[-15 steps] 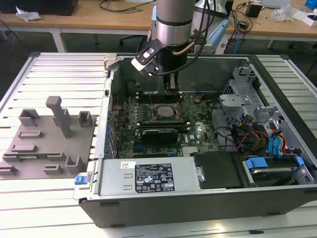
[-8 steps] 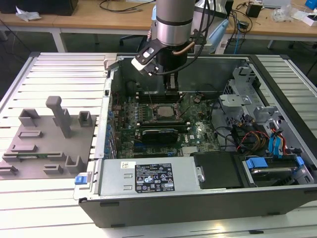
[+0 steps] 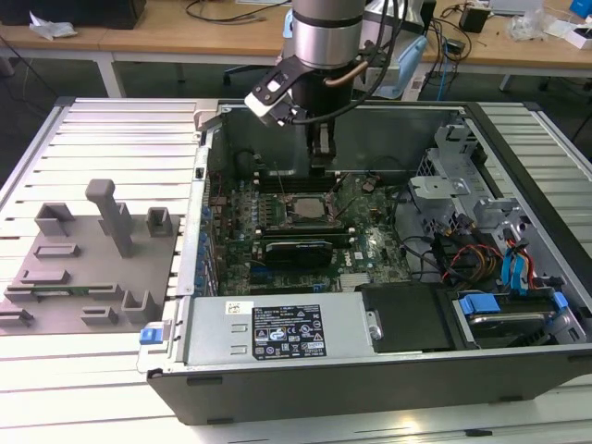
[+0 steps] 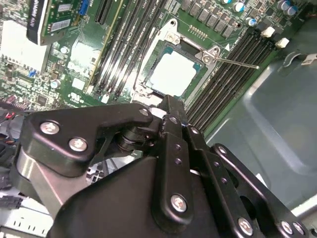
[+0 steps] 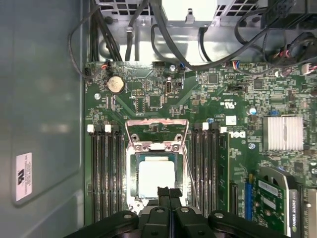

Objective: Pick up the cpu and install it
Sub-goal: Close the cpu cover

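Cpu (image 5: pixel 156 177) lies in open socket (image 5: pixel 132 171) btwn 2 slot banks (image 5: pixel 103 173); fingers (image 5: pixel 163 196) pressed together over its edge.

An open computer case (image 3: pixel 370 388) is laid on a slatted table (image 3: pixel 120 139), with a green motherboard (image 3: pixel 370 245) seen inside and a grey fixture plate (image 3: pixel 65 268) placed at the exterior view's left.

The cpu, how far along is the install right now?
Done: the cpu lies flat in the motherboard socket. In hand: nothing; the gripper hangs at the cpu's edge, jaws closed together and empty. Left: the socket's metal frame stands flipped open, not yet locked down.
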Motion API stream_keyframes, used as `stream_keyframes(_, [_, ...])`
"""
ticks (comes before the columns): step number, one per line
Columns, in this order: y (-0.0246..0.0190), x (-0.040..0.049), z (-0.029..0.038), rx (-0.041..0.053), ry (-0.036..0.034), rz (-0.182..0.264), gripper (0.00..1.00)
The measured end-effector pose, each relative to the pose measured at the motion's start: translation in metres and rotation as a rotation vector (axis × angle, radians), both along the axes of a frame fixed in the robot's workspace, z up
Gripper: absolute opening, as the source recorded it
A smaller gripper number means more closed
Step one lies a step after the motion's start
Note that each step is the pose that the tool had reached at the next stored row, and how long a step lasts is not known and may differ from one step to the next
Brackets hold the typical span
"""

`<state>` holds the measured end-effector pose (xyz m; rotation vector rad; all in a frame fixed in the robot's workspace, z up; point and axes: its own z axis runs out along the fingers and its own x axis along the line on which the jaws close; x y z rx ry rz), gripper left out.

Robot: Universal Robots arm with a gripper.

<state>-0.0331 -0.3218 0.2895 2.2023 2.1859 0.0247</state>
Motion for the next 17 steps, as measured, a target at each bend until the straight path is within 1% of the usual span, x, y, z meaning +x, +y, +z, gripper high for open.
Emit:
stream_keyframes(1, [0.0000,0.0000,0.0039,-0.0021,0.0000,0.000,0.11])
stream_keyframes(2, [0.0000,0.0000,0.0053,-0.0025,-0.0002,0.000,0.11])
stream_keyframes(5, [0.0000,0.0001,0.0053,-0.0026,-0.0002,0.000,0.11])
stream_keyframes(6, [0.0000,0.0014,0.0054,-0.0028,-0.0001,0.000,0.11])
stream_keyframes(9, [0.0000,0.0174,0.0054,-0.0026,-0.0002,0.000,0.11])
stream_keyframes(11, [0.0000,0.0238,0.0054,-0.0026,-0.0001,0.000,0.11])
stream_keyframes(17, [-0.0001,0.0585,0.0053,-0.0025,0.0019,0.000,0.11])
